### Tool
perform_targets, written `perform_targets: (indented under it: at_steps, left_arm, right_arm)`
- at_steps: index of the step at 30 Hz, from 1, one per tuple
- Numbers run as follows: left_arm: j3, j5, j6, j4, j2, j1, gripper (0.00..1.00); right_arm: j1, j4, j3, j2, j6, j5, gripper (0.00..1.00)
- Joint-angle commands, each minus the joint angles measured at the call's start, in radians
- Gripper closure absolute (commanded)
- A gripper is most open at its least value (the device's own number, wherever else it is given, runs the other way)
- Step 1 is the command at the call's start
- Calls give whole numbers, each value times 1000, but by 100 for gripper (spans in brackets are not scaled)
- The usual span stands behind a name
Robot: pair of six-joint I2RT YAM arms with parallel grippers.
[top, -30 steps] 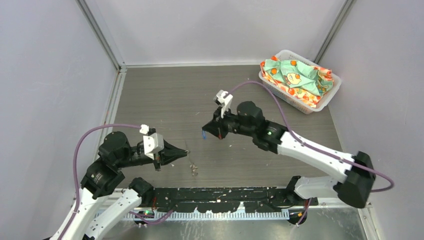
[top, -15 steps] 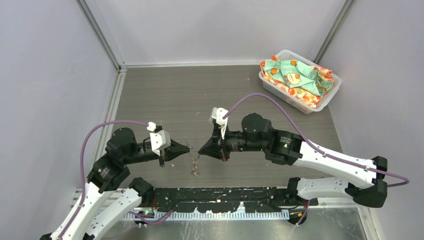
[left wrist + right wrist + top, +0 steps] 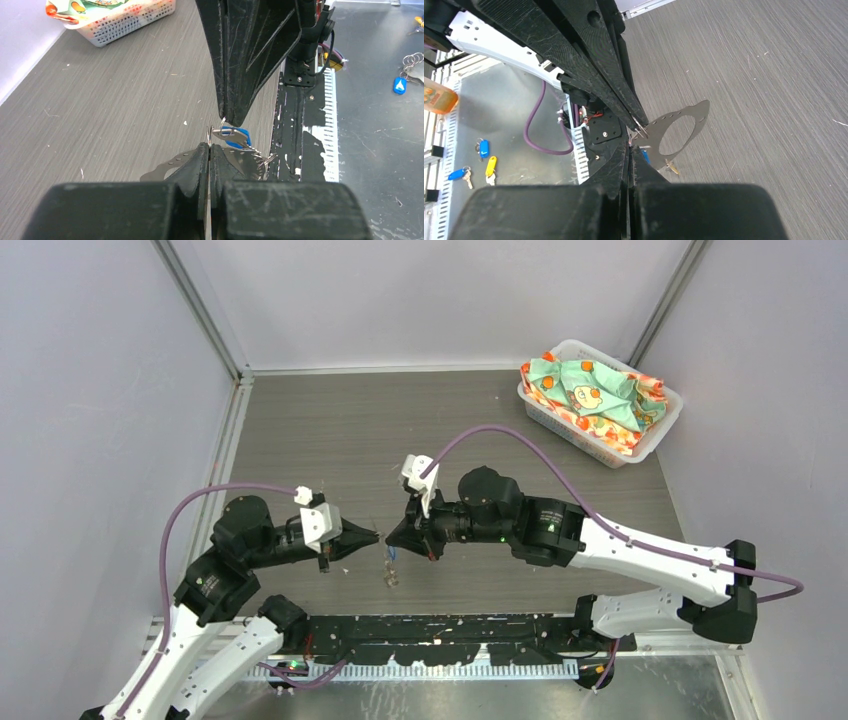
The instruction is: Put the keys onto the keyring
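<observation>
Left pincer (image 3: 209, 147) clamps the keyring (image 3: 170, 164), right pincer (image 3: 229, 120) pinches the blue-headed key (image 3: 236, 136) just beside it: threading seems under way, and next calls for easing the key onto the loop.

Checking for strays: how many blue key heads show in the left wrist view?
2. One blue key head at the tip of the right end effector; a second blue head on the metal surface, far right. Others may be hidden.
</observation>
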Motion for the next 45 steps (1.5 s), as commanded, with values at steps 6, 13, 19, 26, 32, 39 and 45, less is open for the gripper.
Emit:
perform_targets:
  at_steps: [6, 13, 19, 26, 32, 39, 45]
  left_arm:
    - [7, 14, 62, 18, -18, 1, 100]
    - [7, 9, 74, 20, -13, 0, 100]
    - [12, 18, 74, 17, -8, 1, 100]
    - [10, 21, 84, 15, -18, 0, 100]
    - [9, 16, 88, 22, -29, 0, 100]
    - [2, 24, 97, 23, -46, 1, 100]
    - [2, 25, 99, 21, -50, 1, 100]
  right_arm:
    - [7, 68, 38, 11, 13, 46, 99]
    - [7, 94, 33, 14, 33, 38, 99]
    - [7, 108, 34, 21, 47, 32, 99]
    - [7, 104, 36, 30, 67, 51, 99]
    - [7, 74, 42, 35, 76, 74, 99]
    - [7, 81, 21, 13, 99, 120, 99]
    - [6, 101, -6, -12, 122, 144, 99]
